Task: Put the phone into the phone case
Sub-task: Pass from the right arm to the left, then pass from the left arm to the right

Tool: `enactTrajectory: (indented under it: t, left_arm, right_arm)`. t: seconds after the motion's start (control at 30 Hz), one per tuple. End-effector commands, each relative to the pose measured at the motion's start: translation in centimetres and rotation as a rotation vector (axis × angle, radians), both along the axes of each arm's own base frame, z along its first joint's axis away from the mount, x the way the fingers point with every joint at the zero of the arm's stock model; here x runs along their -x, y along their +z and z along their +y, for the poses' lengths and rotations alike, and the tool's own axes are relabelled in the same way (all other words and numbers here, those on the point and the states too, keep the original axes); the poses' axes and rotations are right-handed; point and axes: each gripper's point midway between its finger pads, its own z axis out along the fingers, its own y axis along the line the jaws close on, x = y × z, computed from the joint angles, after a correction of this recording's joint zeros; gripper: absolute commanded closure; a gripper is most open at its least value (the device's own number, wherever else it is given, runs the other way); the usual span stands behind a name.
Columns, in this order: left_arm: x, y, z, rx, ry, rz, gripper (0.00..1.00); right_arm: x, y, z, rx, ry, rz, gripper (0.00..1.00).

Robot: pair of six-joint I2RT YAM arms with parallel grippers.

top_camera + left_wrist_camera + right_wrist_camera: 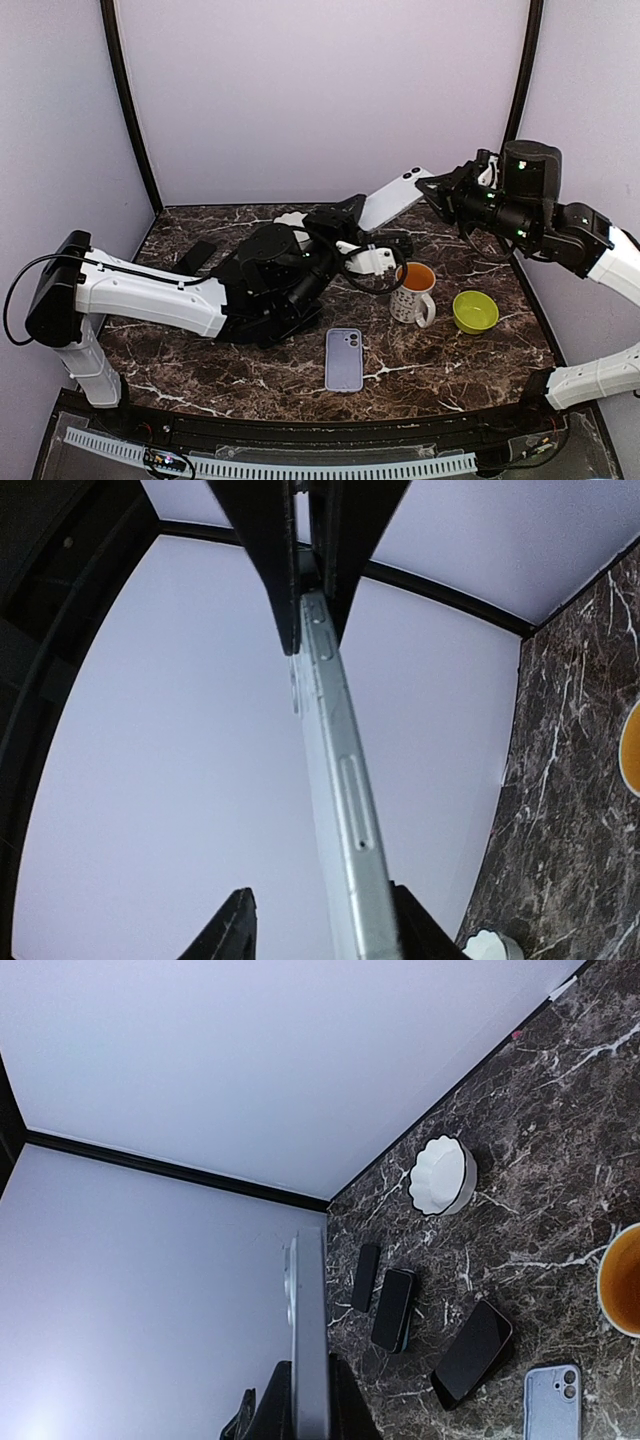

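The right gripper is clamped on the camera end of the phone, holding it in the air over the back of the table. The left gripper is at the phone's lower end with its jaws partly apart around it. One finger touches the phone's edge and the other stands clear. The case (lilac, camera cut-out at its far end) lies flat near the front, near the mug and well apart from the phone.

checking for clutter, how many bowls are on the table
2. A green bowl sits right of the mug; a white bowl sits near the back wall. More may be hidden.
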Motion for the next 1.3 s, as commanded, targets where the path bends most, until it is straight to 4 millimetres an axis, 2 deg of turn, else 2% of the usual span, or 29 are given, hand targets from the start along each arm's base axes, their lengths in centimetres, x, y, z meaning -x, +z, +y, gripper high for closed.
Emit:
enactTrajectory:
  t: [0.0, 0.03, 0.07, 0.1, 0.23, 0.37, 0.47, 0.57, 0.6, 0.73, 0.8, 0.83, 0.87, 0.9, 0.93, 0.97, 1.0, 1.03, 1.07, 1.27]
  left_arm:
    - [0.1, 0.7, -0.6, 0.017, -0.024, -0.016, 0.64]
    - [0.1, 0.6, -0.6, 0.017, -0.024, -0.017, 0.78]
    - [0.1, 0.6, -0.6, 0.018, -0.026, -0.015, 0.85]
    - [0.1, 0.5, -0.7, 0.017, -0.028, -0.011, 0.96]
    - [0.2, 0.8, -0.6, 0.049, -0.041, 0.011, 1.0]
    - [0.1, 1.8, -0.3, 0.157, -0.051, 0.058, 1.0]
    - [0.1, 3.5, 0.3, 0.316, -0.07, 0.115, 1.0]
    - [0.3, 6.0, 2.1, 0.504, -0.088, 0.144, 1.0]
    - [0.5, 7.4, 3.1, 0.599, -0.116, 0.164, 1.0]
    - [0.7, 9.5, 5.8, 0.857, -0.244, 0.337, 1.0]
    - [0.0, 9.0, 6.9, 0.965, -0.324, 0.492, 1.0]
    - [-0.4, 9.4, 8.1, 1.065, -0.37, 0.583, 1.0]
    - [-0.1, 8.5, 8.0, 1.066, -0.416, 0.633, 1.0]
    - [0.1, 9.3, 8.9, 1.127, -0.458, 0.642, 1.0]
    - [0.4, 8.5, 8.9, 1.12, -0.475, 0.653, 1.0]
    - [0.7, 9.1, 9.4, 1.146, -0.503, 0.633, 1.0]
    - [0.8, 8.3, 9.5, 1.134, -0.507, 0.635, 1.0]
    - [1.1, 8.7, 9.8, 1.141, -0.524, 0.609, 1.0]
    - [1.1, 8.2, 9.8, 1.136, -0.52, 0.607, 1.0]
    - [1.3, 8.0, 10.3, 1.132, -0.532, 0.553, 1.0]
  right_arm:
    - [0.3, 3.1, 0.7, -0.119, 0.027, -0.068, 1.0]
    - [0.3, 3.1, 0.7, -0.118, 0.027, -0.07, 1.0]
    - [0.3, 3.1, 0.7, -0.12, 0.03, -0.07, 1.0]
    - [0.3, 3.0, 0.8, -0.119, 0.032, -0.068, 1.0]
    - [0.4, 3.2, 1.2, -0.115, 0.051, -0.079, 1.0]
    - [0.4, 4.7, 1.2, -0.048, 0.066, -0.164, 0.99]
    - [1.1, 6.7, 2.6, -0.01, 0.162, -0.284, 0.61]
    - [2.6, 8.8, 4.6, 0.024, 0.291, -0.414, 0.29]
    - [3.1, 9.2, 5.2, 0.039, 0.326, -0.446, 0.2]
    - [4.9, 9.6, 6.3, 0.052, 0.384, -0.585, 0.03]
    - [5.7, 10.0, 6.9, 0.045, 0.402, -0.654, 0.02]
    - [5.9, 10.2, 7.2, 0.047, 0.401, -0.682, 0.02]
    - [5.7, 10.1, 7.4, 0.064, 0.394, -0.692, 0.01]
    - [5.2, 10.0, 7.5, 0.078, 0.371, -0.692, 0.02]
    - [4.7, 9.9, 7.6, 0.092, 0.348, -0.689, 0.02]
    - [4.2, 9.8, 7.9, 0.106, 0.336, -0.692, 0.02]
    - [3.9, 9.7, 8.2, 0.111, 0.328, -0.693, 0.02]
    - [3.6, 9.7, 8.7, 0.109, 0.329, -0.698, 0.02]
    - [3.4, 9.8, 9.2, 0.103, 0.338, -0.706, 0.02]
    - [3.1, 11.7, 12.6, 0.045, 0.402, -0.773, 0.02]
